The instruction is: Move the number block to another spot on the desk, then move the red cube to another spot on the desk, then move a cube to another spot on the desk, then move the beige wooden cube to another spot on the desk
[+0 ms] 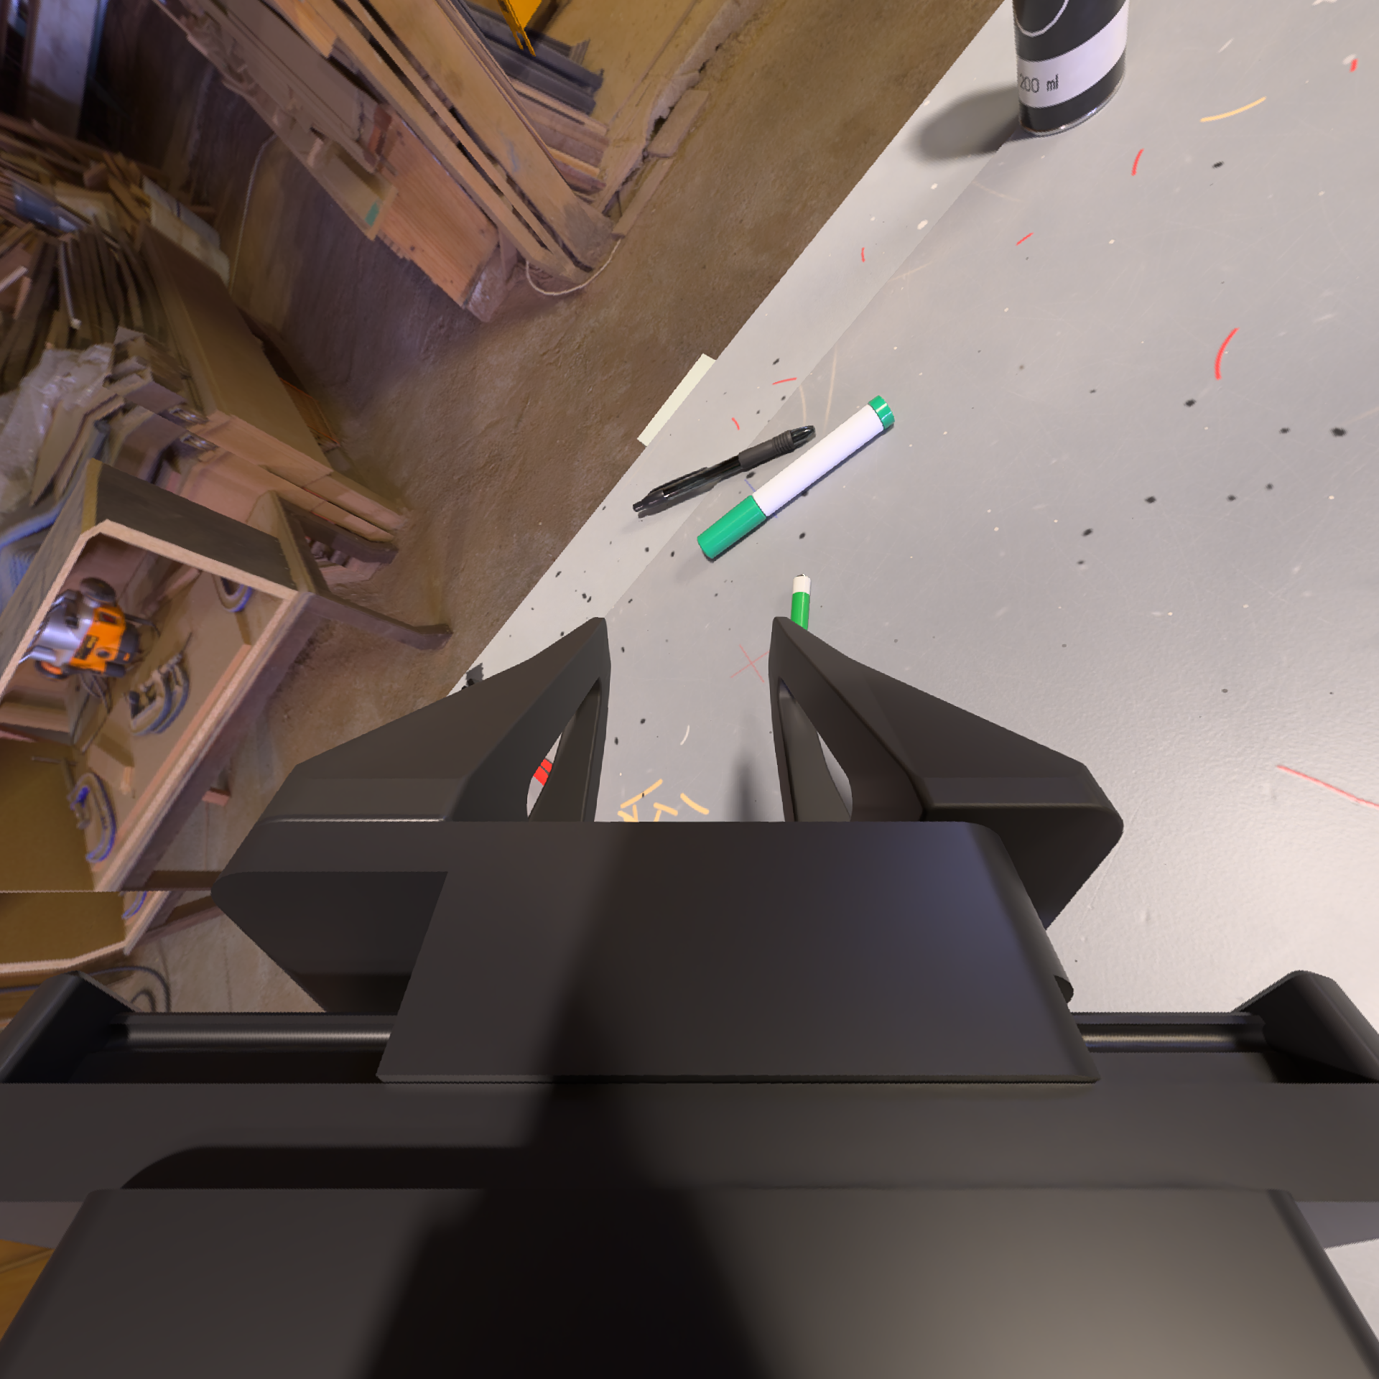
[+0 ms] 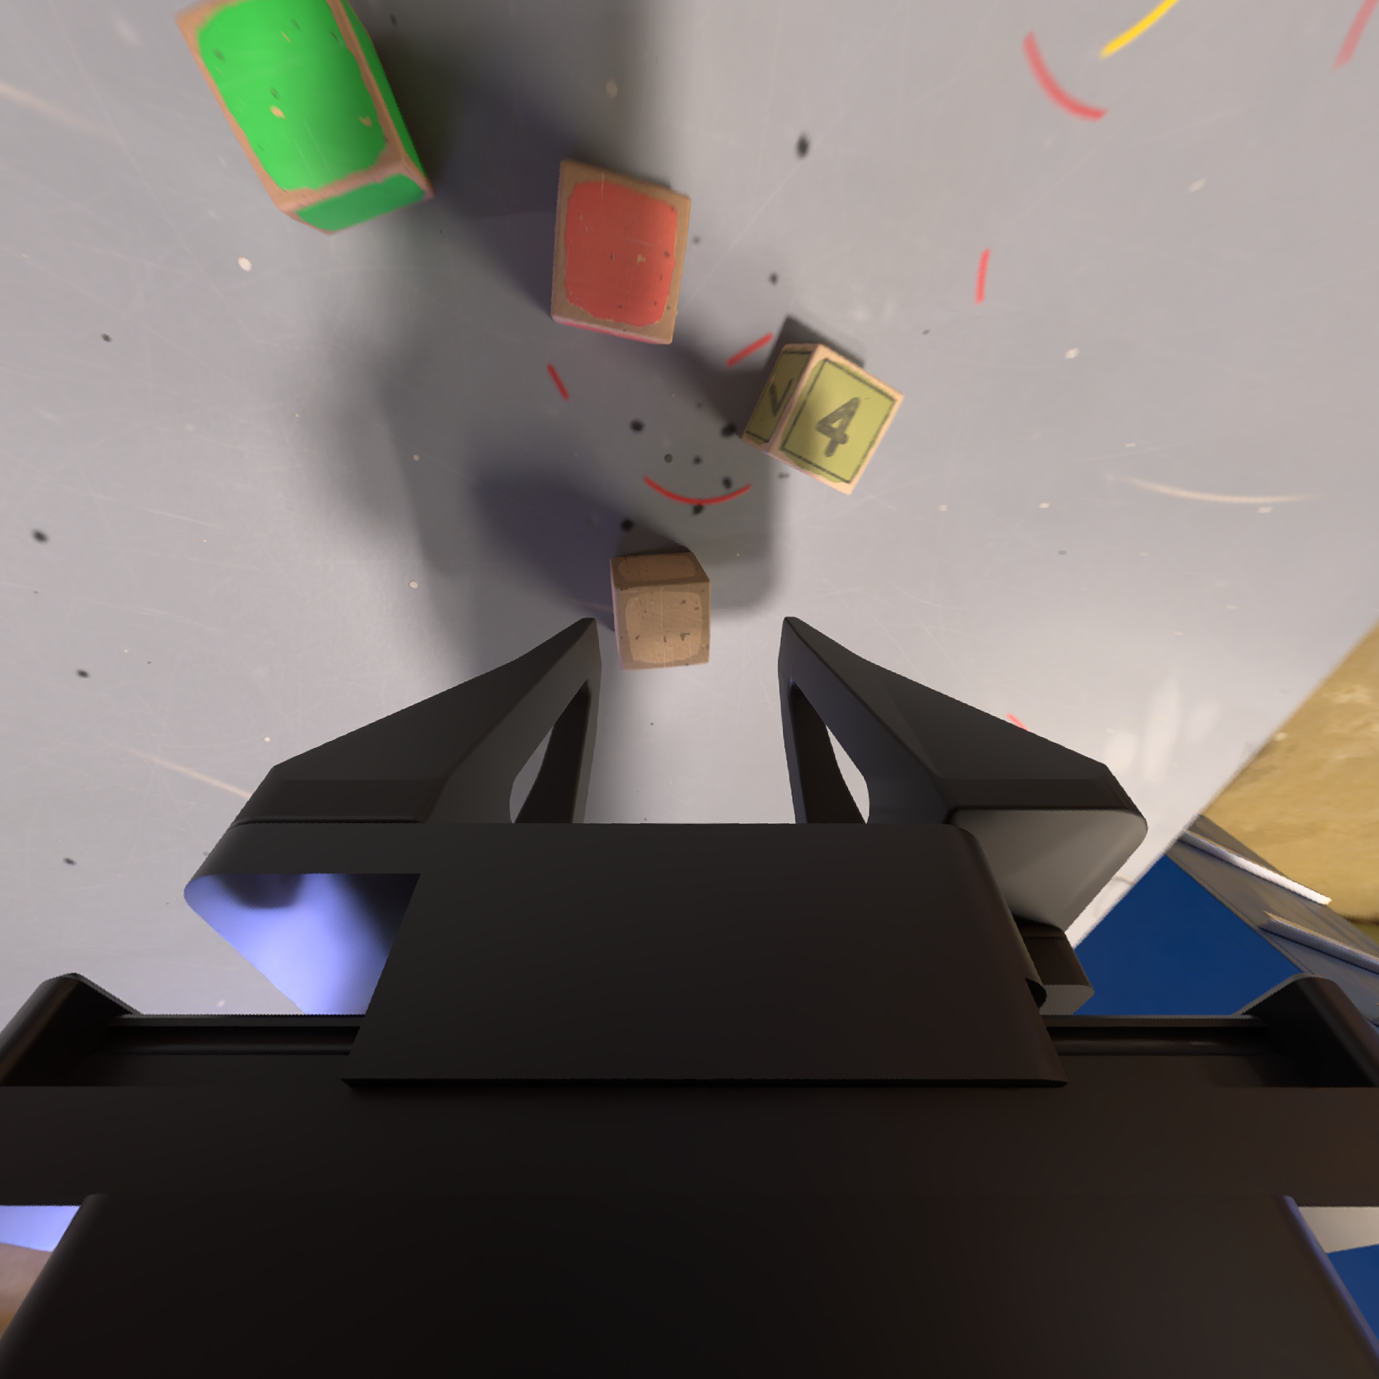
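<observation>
Both claws gape empty; right claw (image 2: 690, 623) hovers above upright beige wooden cube (image 2: 661, 612).

1. You see a grey desk (image 2: 224, 448) flecked black with red streaks.
2. Your cubes: green cube (image 2: 306, 112), red cube (image 2: 619, 254), olive-yellow number block (image 2: 828, 418), plain beige wooden cube (image 2: 660, 612).
3. Your marker (image 1: 795, 477) is white with green ends; the pen (image 1: 724, 470) is black.
</observation>
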